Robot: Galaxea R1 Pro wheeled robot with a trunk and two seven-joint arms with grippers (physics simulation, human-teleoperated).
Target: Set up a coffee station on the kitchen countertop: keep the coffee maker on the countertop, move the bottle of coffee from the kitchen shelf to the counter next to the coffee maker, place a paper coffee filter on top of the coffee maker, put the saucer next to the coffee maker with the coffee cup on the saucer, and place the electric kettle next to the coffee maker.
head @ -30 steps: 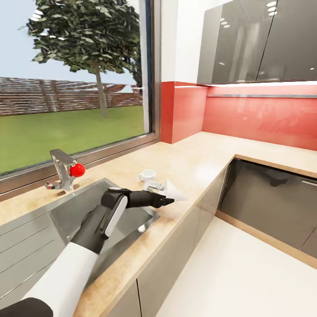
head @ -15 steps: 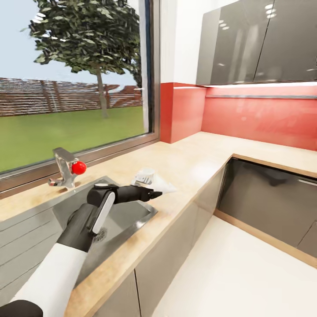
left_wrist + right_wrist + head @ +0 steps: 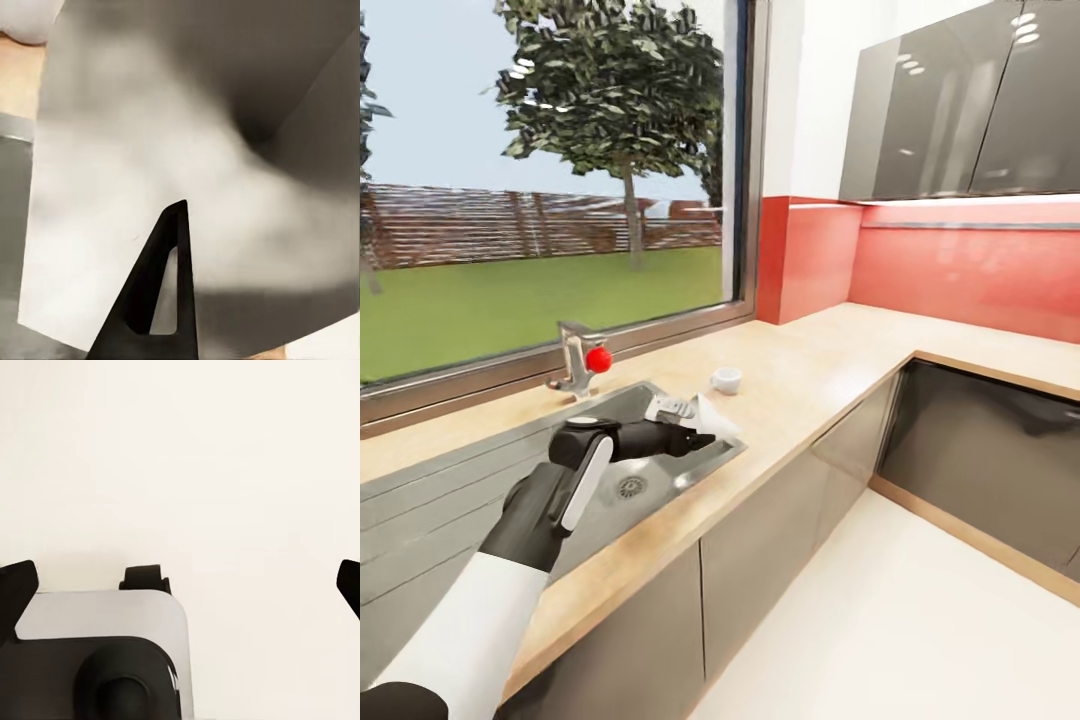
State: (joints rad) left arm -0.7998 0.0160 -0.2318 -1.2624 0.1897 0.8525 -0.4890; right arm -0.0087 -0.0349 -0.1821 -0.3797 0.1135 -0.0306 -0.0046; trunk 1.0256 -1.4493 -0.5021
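Above the steel sink (image 3: 510, 470), left tool (image 3: 698, 439) pinches a white cone-shaped paper coffee filter (image 3: 715, 420).

The left gripper (image 3: 695, 440) is closed on a white paper filter (image 3: 716, 422), held over the sink (image 3: 622, 490) near its counter-side edge. A white cup (image 3: 726, 379) stands on the counter (image 3: 810, 370) beyond, and the tap (image 3: 575, 362) with a red knob sits under the window (image 3: 540, 180)
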